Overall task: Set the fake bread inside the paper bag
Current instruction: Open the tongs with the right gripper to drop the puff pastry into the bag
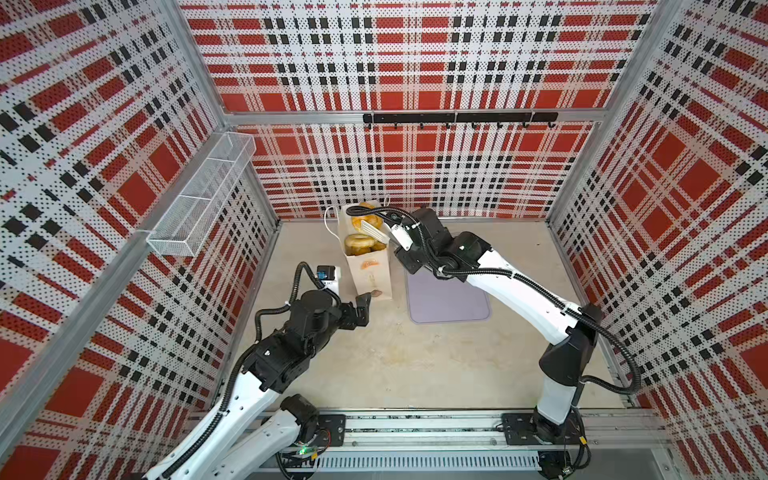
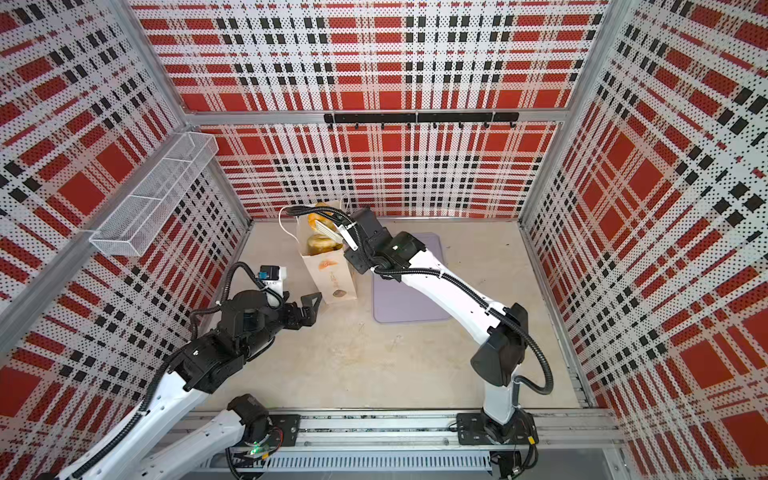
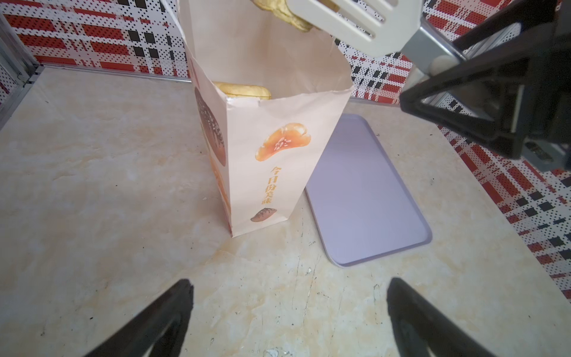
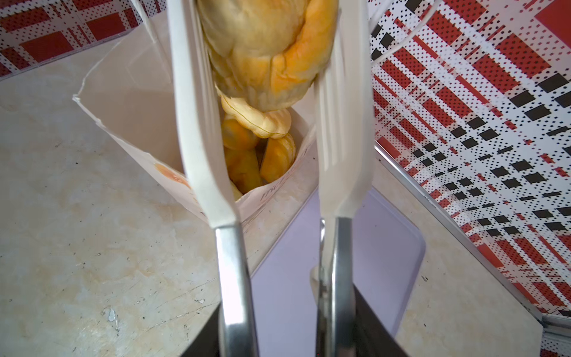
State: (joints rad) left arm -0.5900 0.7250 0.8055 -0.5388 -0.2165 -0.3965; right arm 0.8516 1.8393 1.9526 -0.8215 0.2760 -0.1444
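Right end effector [image 4: 285, 309]: clamped on the steel handles of white slotted tongs [image 4: 200, 139]. The handles are seen between its black fingers in the right wrist view. A golden held pastry [image 4: 262, 52] is pinched between the two tong blades, directly over the open mouth of the paper bag [image 3: 265, 173]. Whether its lower end is already below the rim cannot be told.

The paper bag is stood upright on the desk [image 1: 415, 365], towards the back wall, mouth open. The near edge of the rim is ragged and lower than the far side. An orange bun print and a small brown mark are shown on the face turned to the left arm.

More fake bread [image 4: 247, 145] is piled inside the bag. Several golden and orange pieces are seen under the held one. A ring-shaped piece [image 1: 358, 244] is seen near the top in both top views.

The lilac tray [image 3: 367, 191] is laid flat on the desk just beside the bag, on the right arm's side. Its far end is partly covered by the right arm in both top views.

Left end effector [image 3: 289, 282]: jaws spread wide, only bare desk seen between the fingertips. It is held well above the desk and pointed at the bag's foot, near it but apart from it.
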